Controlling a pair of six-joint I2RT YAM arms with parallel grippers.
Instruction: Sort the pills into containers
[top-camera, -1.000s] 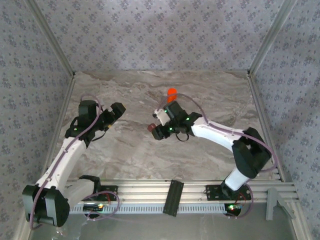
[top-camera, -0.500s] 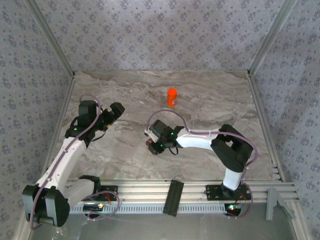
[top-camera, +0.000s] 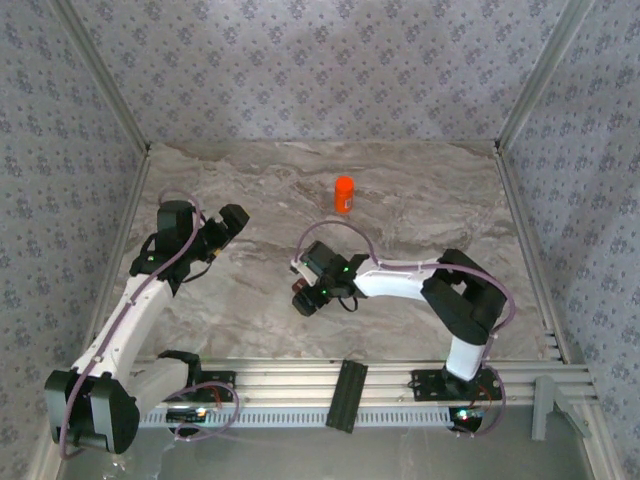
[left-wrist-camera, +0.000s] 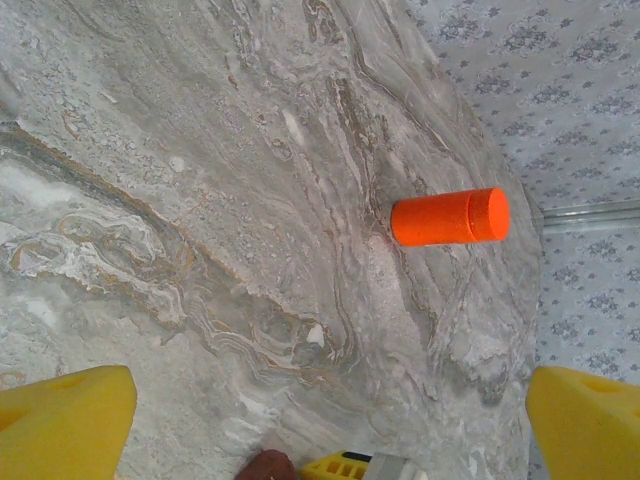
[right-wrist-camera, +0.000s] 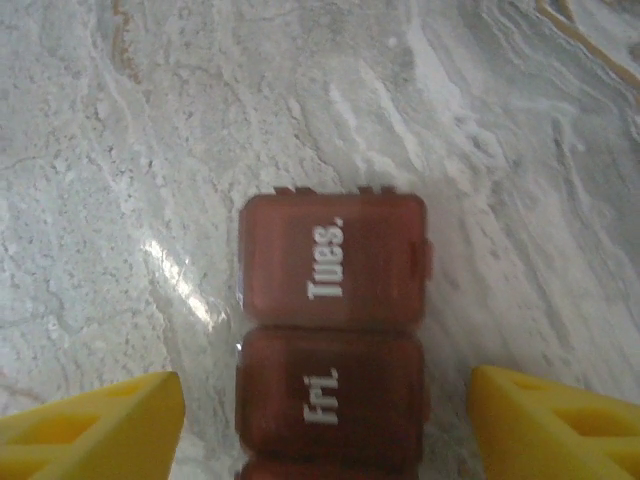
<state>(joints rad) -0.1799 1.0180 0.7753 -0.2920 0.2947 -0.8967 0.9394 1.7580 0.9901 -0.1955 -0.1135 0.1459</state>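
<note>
Jaws on the right gripper (right-wrist-camera: 325, 425) stood spread. One yellow finger (right-wrist-camera: 90, 420) sat on either side of the pill box (right-wrist-camera: 332, 330), with bare marble in both gaps. No contact, nothing gripped. The box lay flat on the table (top-camera: 420, 180): a dark red-brown strip of joined compartments, lids shut (the top two read "Tues." and "Fri."; a third lid's edge just showed at the bottom of the right wrist view). From overhead, that gripper was low over the middle of the table, slightly toward the near edge, with the box under its tip.

The left gripper (top-camera: 236, 218) had its jaws fully apart and empty. It hung over the left side of the table, well apart from the box. Its wrist view caught a red-brown end of the box at the lower edge, just beside a yellow fingertip of the other arm.

An orange bottle (left-wrist-camera: 450, 217) stood upright and capped toward the far side, well apart from both grippers.
</note>
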